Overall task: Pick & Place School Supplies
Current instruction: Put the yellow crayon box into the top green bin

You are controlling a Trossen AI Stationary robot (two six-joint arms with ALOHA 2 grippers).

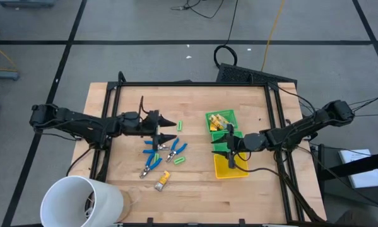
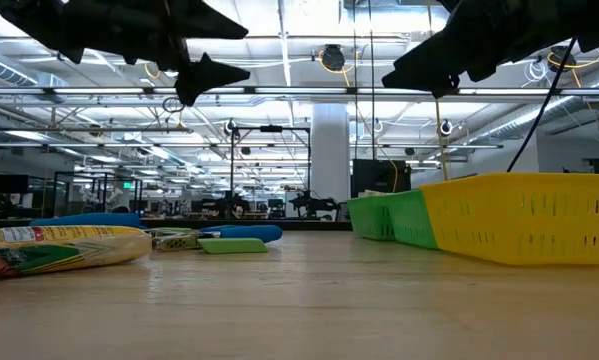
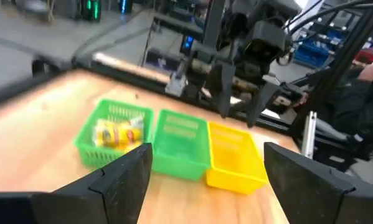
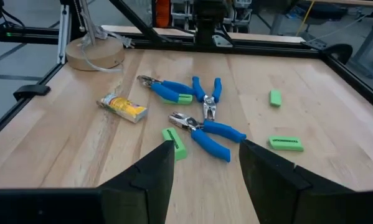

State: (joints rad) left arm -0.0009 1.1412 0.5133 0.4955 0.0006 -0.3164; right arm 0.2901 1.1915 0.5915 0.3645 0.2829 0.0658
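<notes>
Several school supplies lie on the table's left half: three blue-handled pliers (image 4: 206, 133) (image 4: 207, 96) (image 4: 164, 91), short green pieces (image 4: 175, 144) (image 4: 286, 144) (image 4: 275, 98) and a yellow-tan wrapped block (image 4: 122, 107). More yellow wrapped items lie in the far green bin (image 3: 89, 146). My left gripper (image 1: 174, 130) hangs open above the pliers, level, pointing toward the bins, nothing between its fingers. My right gripper (image 1: 216, 147) hangs open and empty above the middle green bin (image 3: 183, 146) and the yellow bin (image 3: 236, 165), pointing toward the pliers.
A large white cup (image 1: 81, 200) stands at the near left corner. The three bins sit in a row on the table's right half. A black frame (image 1: 195, 84) runs along the table's edges. Bare wood (image 1: 195, 189) shows near the front edge.
</notes>
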